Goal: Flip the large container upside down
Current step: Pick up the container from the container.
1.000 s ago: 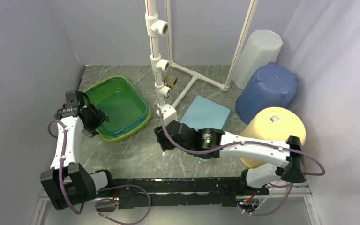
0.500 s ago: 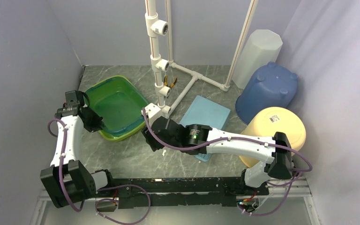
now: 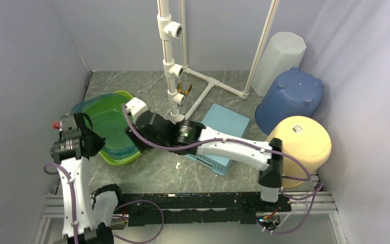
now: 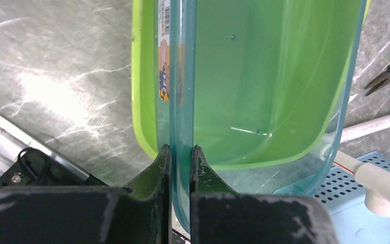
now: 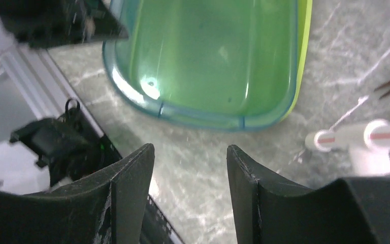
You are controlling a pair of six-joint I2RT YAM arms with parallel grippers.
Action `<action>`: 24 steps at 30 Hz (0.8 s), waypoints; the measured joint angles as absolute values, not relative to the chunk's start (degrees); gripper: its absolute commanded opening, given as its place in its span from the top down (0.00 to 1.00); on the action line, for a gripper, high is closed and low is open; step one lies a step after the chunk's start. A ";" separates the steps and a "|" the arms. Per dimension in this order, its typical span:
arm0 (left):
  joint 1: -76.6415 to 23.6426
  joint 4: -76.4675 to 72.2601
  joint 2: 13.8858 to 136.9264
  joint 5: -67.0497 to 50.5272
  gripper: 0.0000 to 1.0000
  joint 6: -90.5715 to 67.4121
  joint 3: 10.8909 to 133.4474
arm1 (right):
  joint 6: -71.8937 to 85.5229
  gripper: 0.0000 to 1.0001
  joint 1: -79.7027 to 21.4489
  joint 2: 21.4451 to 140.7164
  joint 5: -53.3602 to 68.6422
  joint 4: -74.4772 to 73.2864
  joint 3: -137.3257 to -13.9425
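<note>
The large container [image 3: 106, 119], a thin translucent green tub at the left middle of the top view, looks light, slick and a little bendy. It seems to be two shells nested, teal inside lime. The rim is the sensible hold. The left gripper [image 4: 180, 152] is pinched tight on that rim wall. The right gripper [image 5: 190, 152] hangs fingers apart, just short of another edge. Elsewhere I count one blue bucket [image 3: 289, 99], one yellow bucket [image 3: 299, 140], one white bin [image 3: 279, 58], one blue perforated tray [image 3: 223, 124] and one pair of pliers [image 3: 184, 89].
</note>
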State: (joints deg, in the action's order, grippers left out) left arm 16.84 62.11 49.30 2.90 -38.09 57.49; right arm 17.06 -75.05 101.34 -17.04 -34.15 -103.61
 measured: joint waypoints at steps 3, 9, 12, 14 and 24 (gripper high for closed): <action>16.86 65.43 43.66 4.29 0.97 -40.86 57.39 | 15.07 0.41 -75.05 109.95 -19.14 -38.70 -116.57; 16.86 71.02 35.35 6.52 0.97 -45.71 56.80 | 11.92 0.31 -74.24 122.15 -21.02 -44.58 -132.25; 16.86 72.64 33.06 7.07 0.97 -47.24 56.69 | 10.90 0.25 -72.36 125.10 -18.57 -45.74 -134.54; 16.86 73.06 32.71 7.11 0.97 -47.59 56.69 | 10.63 0.24 -70.54 126.28 -16.88 -46.44 -135.35; 16.86 73.93 29.08 6.92 0.97 -46.68 57.30 | 9.85 0.23 -64.60 129.91 -10.50 -47.35 -137.80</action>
